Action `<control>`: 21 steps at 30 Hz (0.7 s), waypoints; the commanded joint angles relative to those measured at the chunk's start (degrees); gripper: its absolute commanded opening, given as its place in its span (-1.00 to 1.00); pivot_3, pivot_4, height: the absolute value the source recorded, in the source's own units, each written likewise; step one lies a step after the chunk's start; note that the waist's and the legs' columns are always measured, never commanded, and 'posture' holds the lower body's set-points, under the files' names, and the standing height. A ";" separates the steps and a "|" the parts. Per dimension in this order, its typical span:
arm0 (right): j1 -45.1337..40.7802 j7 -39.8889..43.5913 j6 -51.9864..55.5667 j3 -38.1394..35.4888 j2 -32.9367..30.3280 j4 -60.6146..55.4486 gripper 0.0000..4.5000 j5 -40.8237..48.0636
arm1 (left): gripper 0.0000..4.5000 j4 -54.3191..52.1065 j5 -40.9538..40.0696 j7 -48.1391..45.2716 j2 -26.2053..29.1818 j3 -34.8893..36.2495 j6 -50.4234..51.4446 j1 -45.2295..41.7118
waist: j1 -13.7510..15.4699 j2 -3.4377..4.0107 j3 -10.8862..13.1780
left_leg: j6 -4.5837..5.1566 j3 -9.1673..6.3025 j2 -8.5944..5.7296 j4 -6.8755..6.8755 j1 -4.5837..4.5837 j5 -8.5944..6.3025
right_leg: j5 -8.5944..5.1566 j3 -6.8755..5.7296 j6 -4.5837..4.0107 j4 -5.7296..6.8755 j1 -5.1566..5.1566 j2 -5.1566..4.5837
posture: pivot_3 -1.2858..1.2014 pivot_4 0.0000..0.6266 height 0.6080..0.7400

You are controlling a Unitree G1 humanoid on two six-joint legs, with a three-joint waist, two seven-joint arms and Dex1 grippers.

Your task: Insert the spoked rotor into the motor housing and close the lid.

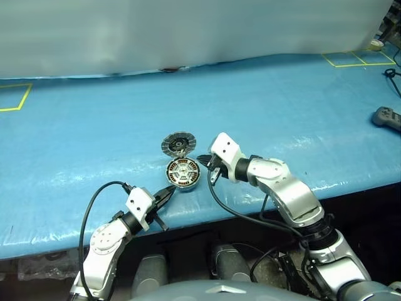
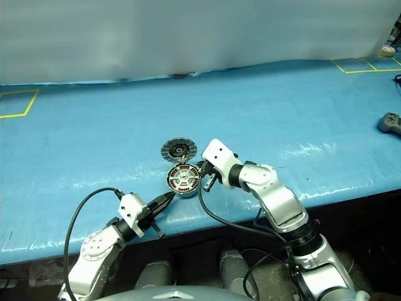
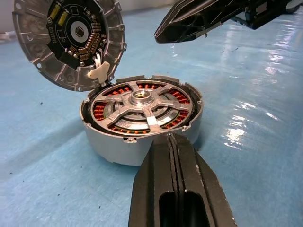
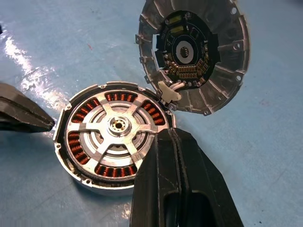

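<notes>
Blue sheeting covers the long surface (image 1: 282,106), with yellow tape squares at its far corners and a pale wall behind. Near the front edge stands the motor housing (image 1: 182,173), a shallow silver cup with orange windings. The spoked rotor (image 4: 116,127) already sits inside it, flat and centred on the hub, so I judge the first half of the task as done. The lid (image 1: 178,144) touches the housing at its 12 o'clock side and stands open, tilted up and away, with its dark inner face and grey ribs turned toward the robot. A small white link (image 3: 98,72) joins lid and housing at that point.

The left hand (image 1: 168,194) is closed and holds nothing; its tip lies at about 7 o'clock of the housing, very close to the wall or maybe touching it, I cannot tell which. The right hand (image 1: 207,162) is also closed and empty, at about 2 o'clock of the housing, slightly above the rim and apart from it.

What the coming move turns on: the lid lies at about 10 o'clock from the right hand, with its hinge line running across from 9 to 3 o'clock. The right hand seems nearer to the lid and higher, so it is probably the better one to push the lid down toward 6 o'clock, while the left steadies the cup.
</notes>
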 commanded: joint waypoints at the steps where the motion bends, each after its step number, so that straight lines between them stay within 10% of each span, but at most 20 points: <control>1: -2.80 5.06 -5.12 3.09 -3.91 -0.91 -1.00 -2.76 | -0.99 -2.81 -1.53 0.59 -0.72 1.18 -3.64 0.82 | 0.04 0.00 0.00 | 0.00 0.00 0.00 0.03 -0.09 0.00 | 0.01 -0.01 0.01 0.01 -0.08 0.00 | 0.03 -0.52 1.00; 18: 1.95 12.45 -15.97 5.92 -8.10 -2.24 -1.00 -5.90 | -0.99 -3.01 -2.79 0.18 0.55 1.72 -2.83 0.88 | 0.18 -0.02 -0.01 | 0.02 0.00 -0.02 0.44 -0.28 0.00 | 0.12 0.01 0.16 0.08 -0.12 -0.01 | 0.03 -0.52 1.00; 21: 0.42 14.44 -16.55 6.83 -9.39 -2.22 -0.63 -7.37 | -1.00 -2.47 -2.81 -0.08 0.44 1.47 -2.66 0.43 | 0.19 -0.01 -0.01 | 0.02 -0.01 -0.01 0.45 -0.26 0.00 | 0.13 0.01 0.16 0.12 -0.12 0.02 | 0.03 -0.52 1.00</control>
